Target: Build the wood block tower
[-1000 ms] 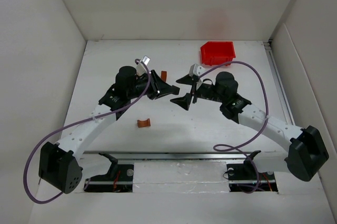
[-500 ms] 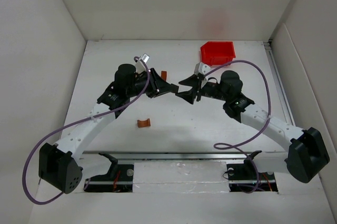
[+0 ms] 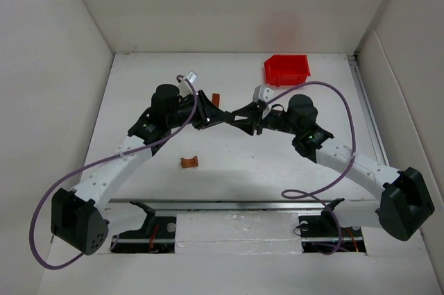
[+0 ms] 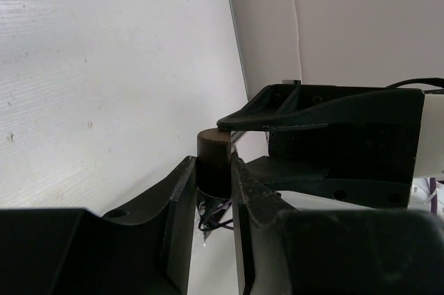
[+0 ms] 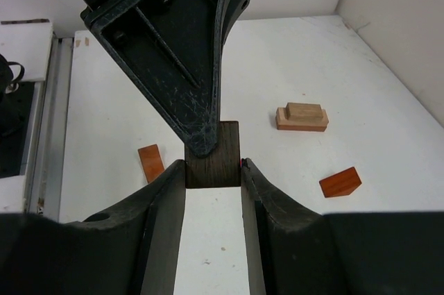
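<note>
— Dark brown block (image 4: 214, 159): position?
— Off the surface, over the middle of the table (image 3: 139, 73). It is caught between both arms where they meet tip to tip.
— Left gripper (image 4: 212, 182)?
— Clamped on the block. In the left wrist view both fingers press its sides, and the block stands up out of them with a rounded top showing.
— Right gripper (image 5: 213, 178)?
— Closed on the same block. The right wrist view shows a finger flat against each side of its square dark face. From the left wrist, one right finger lies across the block's top and the other sits lower down, beside a left finger.
— Two grips at once, then?
— Yes, crossed. Each pair takes a different pair of faces.
— Tower?
— Small tan stack (image 5: 302, 117), a shorter piece on a wider one. It rests on the surface beyond the jaws, toward the corner where two walls meet. Not made out in the top view.
— Loose pieces?
— Reddish arch piece (image 3: 189, 162), left of centre toward the near edge, well apart from the grippers. Reddish-brown block (image 3: 216, 99) just beyond the left gripper, on its far-edge side.
— Anything else?
— Red bin (image 3: 286, 69) at the far edge, right of centre, apart from both arms.
</note>
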